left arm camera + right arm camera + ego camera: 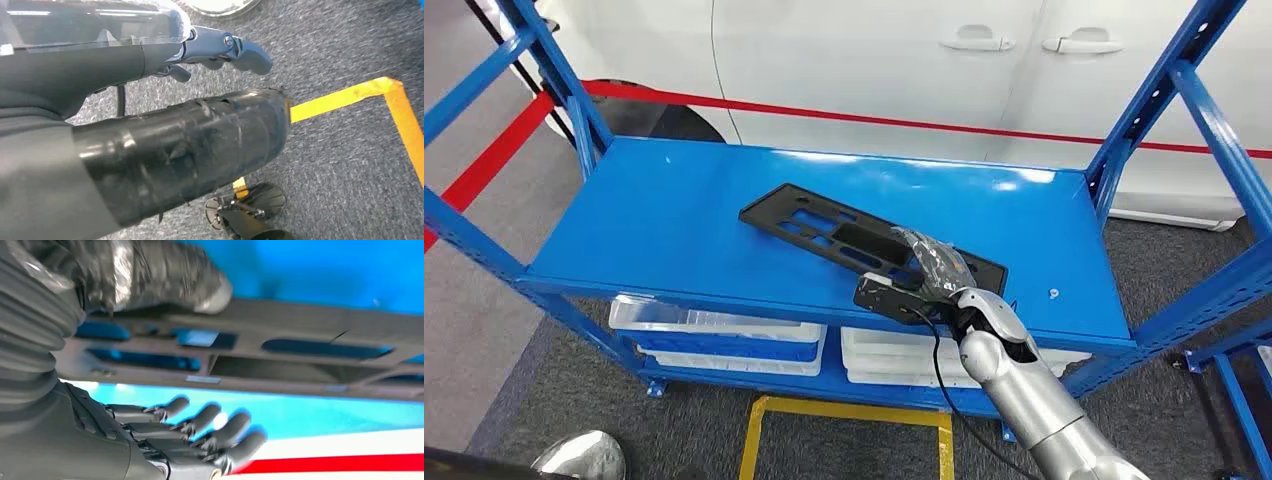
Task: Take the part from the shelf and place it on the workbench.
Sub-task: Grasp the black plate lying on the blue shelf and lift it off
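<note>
right arm (pixel 1034 400), nearest the camera, rising from the lower edge to the shelf (pixel 674 220). left to right: left hand (pixel 220 50) hanging over grey carpet and yellow floor tape (pixel 350 92), fingers curled in, nothing held. clear plastic bins (pixel 714 335) on the lower level under the blue shelf top; contents cannot be told. part (pixel 824 228), a flat black slotted panel, lying on the shelf top, long axis running diagonally from far left to near right, the near end at the front edge. right hand (pixel 934 268) at that near end; in the right wrist view its thumb (pixel 165 275) lies on one face of the panel and its fingers (pixel 220 432) spread apart off the other face. whether it grips cannot be told. white car (pixel 874 60) behind the shelf.
</note>
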Tool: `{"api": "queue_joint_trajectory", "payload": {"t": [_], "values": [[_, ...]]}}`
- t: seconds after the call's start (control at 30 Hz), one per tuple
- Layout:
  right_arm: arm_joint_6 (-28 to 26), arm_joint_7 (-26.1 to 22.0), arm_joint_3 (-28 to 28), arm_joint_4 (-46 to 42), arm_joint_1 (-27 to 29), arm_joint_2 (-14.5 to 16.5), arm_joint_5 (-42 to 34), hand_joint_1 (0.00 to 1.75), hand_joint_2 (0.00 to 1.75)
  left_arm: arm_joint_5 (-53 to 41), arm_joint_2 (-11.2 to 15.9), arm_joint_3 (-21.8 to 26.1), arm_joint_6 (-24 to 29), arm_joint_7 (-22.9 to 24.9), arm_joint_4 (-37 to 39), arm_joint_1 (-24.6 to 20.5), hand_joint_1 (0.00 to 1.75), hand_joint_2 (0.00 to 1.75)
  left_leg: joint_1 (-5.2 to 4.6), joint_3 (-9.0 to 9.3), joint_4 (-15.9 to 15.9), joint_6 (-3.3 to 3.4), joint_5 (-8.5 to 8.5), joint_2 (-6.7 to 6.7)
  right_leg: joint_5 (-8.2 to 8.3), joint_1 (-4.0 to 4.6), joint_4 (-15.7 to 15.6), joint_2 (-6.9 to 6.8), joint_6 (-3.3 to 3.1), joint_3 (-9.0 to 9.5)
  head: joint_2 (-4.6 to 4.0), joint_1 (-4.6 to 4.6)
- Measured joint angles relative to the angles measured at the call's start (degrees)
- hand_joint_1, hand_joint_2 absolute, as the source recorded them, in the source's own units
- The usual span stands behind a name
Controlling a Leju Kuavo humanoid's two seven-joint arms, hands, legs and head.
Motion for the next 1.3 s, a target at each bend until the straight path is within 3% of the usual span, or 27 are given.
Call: {"api": "queue_joint_trajectory", "payload": {"t": [0.1, 0.13, 0.17, 0.23, 0.3, 0.33, 0.4, 0.47, 0.57, 0.63, 0.67, 0.77, 0.8, 0.83, 0.87, 0.9, 0.97, 1.0, 1.1, 1.17, 1.27, 1.3], "values": [[-0.4, 0.0, 0.0, 0.0, 0.0, -0.1, 0.3, 1.75, 1.75, 0.0, 0.0, 0.0, 0.0, 0.0, 0.0, 0.1, 0.00, 0.00, 0.26, 0.23, -0.7, 0.66, 0.50, 0.07, -0.25, -0.03, 0.1, -0.01, 0.66, -0.08, 0.00, 0.03], [-0.6, 0.0, 0.0, 0.0, -0.1, -0.3, 0.5, 1.75, 1.75, 0.0, -0.1, 0.0, 0.0, 0.0, 0.0, 0.1, 0.00, 0.00, 0.41, 0.35, -1.0, 1.00, 0.75, 0.13, -1.16, -0.04, 1.3, -0.01, 0.92, -0.61, 0.00, 0.06], [-0.7, 0.0, -0.1, 0.0, -0.1, -0.5, 0.7, 1.75, 1.75, 0.1, -0.1, 0.0, 0.0, 0.0, 0.0, 0.0, 0.00, 0.00, 0.56, 0.45, -1.3, 1.27, 0.94, 0.19, -2.59, -0.08, 3.5, -0.02, 1.12, -1.60, 0.00, 0.09], [-0.8, 0.0, -0.1, 0.0, -0.1, -0.9, 0.8, 1.75, 1.75, 0.3, -0.1, 0.0, 0.0, 0.0, 0.0, 0.0, 0.00, 0.00, 0.51, 0.41, -1.3, 1.47, 0.99, 0.22, -6.25, -0.23, 10.9, -0.03, 1.36, -5.01, 0.00, 0.10], [-0.7, 0.0, -0.1, 0.0, 0.2, -1.4, 0.8, 1.75, 1.75, 0.5, -0.1, 0.0, 0.0, 0.0, 0.0, 0.0, 0.00, 0.00, 0.47, 0.39, -1.3, 1.47, 0.95, 0.18, -7.28, -0.31, 15.6, -0.05, 1.52, -7.22, 0.00, 0.09], [-0.6, 0.0, -0.1, -0.1, 0.2, -1.6, 0.8, 1.75, 1.75, 0.5, -0.1, 0.0, 0.0, 0.0, 0.0, 0.0, 0.00, 0.00, 0.47, 0.40, -1.2, 1.43, 0.90, 0.13, -6.10, -0.33, 14.6, -0.06, 1.52, -6.74, 0.00, 0.10], [-0.5, 0.0, -0.1, -0.3, 0.1, -1.9, 0.8, 1.75, 1.75, 0.5, -0.2, 0.0, 0.0, 0.0, 0.0, 0.0, 0.00, 0.00, 0.48, 0.38, -0.7, 1.19, 0.62, 0.05, -2.33, -0.36, 7.5, -0.08, 1.32, -3.29, 0.00, 0.10], [-0.5, -0.1, -0.1, -0.6, -0.1, -2.2, 0.8, 1.75, 1.75, 0.5, -0.3, 0.0, 0.0, 0.0, 0.0, 0.0, 0.00, 0.00, 0.28, 0.10, -0.1, 0.69, 0.27, 0.00, -0.52, -0.17, 1.6, -0.07, 0.92, -0.46, 0.00, 0.08], [-0.5, -0.1, -0.1, -0.8, -0.1, -2.3, 0.8, 1.75, 1.75, 0.5, -0.2, 0.0, 0.0, -0.1, 0.0, -0.1, 0.00, 0.00, 0.14, -0.16, 0.0, -0.10, 0.20, -0.01, -0.48, -0.01, 0.5, 0.05, 0.11, -0.02, 0.00, 0.02], [-0.6, -0.1, -0.1, -0.9, 0.0, -2.5, 0.8, 1.75, 1.75, 0.5, -0.2, 0.0, 0.0, -0.1, 0.0, -0.1, 0.00, 0.00, 0.28, -0.64, 1.2, -0.65, -0.80, 0.03, -0.27, -0.14, 0.2, 0.05, -0.55, 0.07, 0.00, 0.01], [-0.7, -0.1, -0.1, -1.1, 0.0, -2.5, 0.9, 1.75, 1.75, 0.5, -0.2, 0.0, 0.0, -0.1, 0.0, -0.1, 0.00, 0.00, 0.33, -1.53, 3.3, -0.92, -2.11, 0.05, -0.18, -0.25, 0.1, 0.02, -0.84, 0.12, 0.00, 0.00], [-2.0, -0.1, -0.1, -1.8, 0.6, -2.5, 2.4, 1.75, 1.75, 0.5, -0.2, 0.0, 0.1, 0.0, 0.0, -0.1, 0.00, 0.00, 0.42, -6.91, 14.7, -1.40, -7.30, 0.08, -0.18, -0.17, 0.1, -0.10, -1.21, 0.09, 0.00, -0.03], [-2.4, 0.0, -0.1, -2.0, 1.0, -2.6, 3.0, 1.75, 1.75, 0.5, -0.2, 0.0, 0.1, 0.0, 0.0, 0.0, 0.00, 0.00, 0.42, -8.10, 17.1, -1.39, -7.71, 0.08, -0.20, -0.08, 0.1, -0.12, -1.24, 0.10, 0.00, -0.03], [-2.7, 0.1, 0.0, -2.4, 1.2, -2.6, 3.5, 1.75, 1.75, 0.5, -0.2, 0.0, 0.2, 0.0, 0.0, 0.0, 0.00, 0.00, 0.41, -8.12, 16.9, -1.25, -6.88, 0.08, -0.21, 0.00, 0.1, -0.09, -1.25, 0.13, 0.00, -0.03], [-2.8, 0.3, 0.0, -2.9, 1.4, -2.6, 4.0, 1.44, 1.75, 0.5, -0.2, 0.1, 0.2, 0.0, 0.0, 0.0, 0.00, 0.00, 0.36, -6.98, 14.4, -0.98, -5.09, 0.08, -0.22, 0.09, 0.1, -0.03, -1.26, 0.20, 0.00, -0.04], [-2.9, 0.5, 0.0, -3.3, 1.5, -2.7, 4.4, 1.01, 1.75, 0.5, -0.2, 0.1, 0.2, 0.0, 0.0, 0.0, 0.00, 0.00, 0.26, -4.97, 10.2, -0.55, -2.81, 0.08, -0.24, 0.16, 0.1, 0.03, -1.26, 0.29, 0.00, -0.04], [-3.0, 0.8, 0.0, -4.2, 1.6, -2.7, 5.1, 0.14, 1.75, 0.5, 0.0, 0.1, 0.2, 0.0, 0.0, -0.1, 0.00, 0.00, -0.09, -1.25, 2.5, 0.32, -0.09, 0.11, -0.28, 0.38, 0.1, 0.11, -1.05, 0.30, 0.00, -0.02], [-3.0, 0.9, 0.0, -4.5, 1.7, -2.7, 5.4, 0.00, 1.75, 0.5, 0.1, 0.1, 0.2, 0.0, 0.0, -0.1, 0.00, 0.00, -0.28, -0.33, 0.5, 0.58, 0.33, 0.12, -0.27, 0.40, 0.1, 0.10, -0.83, 0.25, 0.00, 0.01], [-3.7, 1.2, 0.0, -5.3, 2.2, -2.7, 6.1, 0.00, 1.75, 0.5, 0.1, 0.1, 0.2, 0.0, 0.0, -0.1, 0.00, 0.00, -0.30, 0.00, -0.6, 0.95, 0.57, 0.08, -0.27, 0.28, 0.0, 0.01, 0.08, 0.22, 0.00, 0.02], [-4.2, 1.1, -0.1, -5.9, 2.4, -2.7, 6.4, 0.00, 1.75, 0.5, 0.1, 0.1, 0.2, 0.0, 0.0, 0.0, 0.00, 0.00, 0.05, 0.28, -1.3, 1.48, 1.02, 0.17, -1.93, 0.26, 2.2, 0.00, 0.65, -0.72, 0.00, 0.06], [-4.4, 1.0, -0.1, -6.3, 2.8, -2.7, 6.6, 0.00, 1.75, 0.6, 0.0, 0.1, 0.2, 0.0, 0.0, 0.0, 0.00, 0.00, 0.16, 0.34, -1.5, 1.82, 1.15, 0.23, -7.23, -0.06, 12.6, 0.00, 1.25, -5.49, 0.00, 0.08], [-4.4, 0.9, -0.1, -6.4, 3.1, -2.7, 6.6, 0.00, 1.75, 0.6, 0.0, 0.1, 0.2, 0.0, 0.0, 0.0, 0.00, 0.00, 0.17, 0.34, -1.4, 1.82, 1.12, 0.21, -7.91, -0.22, 15.2, -0.01, 1.43, -6.72, 0.00, 0.08]]}}
